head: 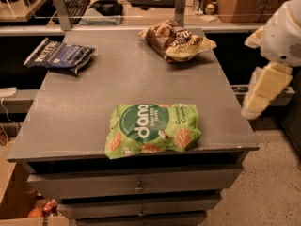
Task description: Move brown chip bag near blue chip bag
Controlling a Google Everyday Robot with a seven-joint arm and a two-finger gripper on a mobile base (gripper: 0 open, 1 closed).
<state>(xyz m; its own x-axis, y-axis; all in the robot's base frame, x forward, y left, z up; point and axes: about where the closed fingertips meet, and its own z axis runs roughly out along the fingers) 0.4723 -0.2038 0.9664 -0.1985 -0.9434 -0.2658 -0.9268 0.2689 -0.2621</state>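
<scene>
- While the brown chip bag (176, 41) lies crumpled at the far right corner of the grey cabinet top (89, 112), the robot's gripper (264, 89) hangs out beyond the cabinet's right edge, holding nothing and touching nothing.
- The gripper is spread open, though from this angle it shows only as a pale cream block under the white arm (284, 29).
- The blue chip bag (60, 54) lies flat at the far left corner, well apart from the brown one, with bare grey surface between them.
- A green "dang" bag (153, 130) rests near the front edge, out of the straight path between the two.
- Judging by its glossy, puffed and creased look, the brown bag is likely light, soft and slippery, its film liable to buckle and its contents to crush under a hard squeeze.
- The raised, rumpled middle or the pale cream end toward the right edge looks like the best place to pinch, since a fold of film gives more purchase than the slick flat face.
- Judged from how things lie, the task is at its start: the reach to the bag is the step in hand, and the carry leftward is not yet done.
</scene>
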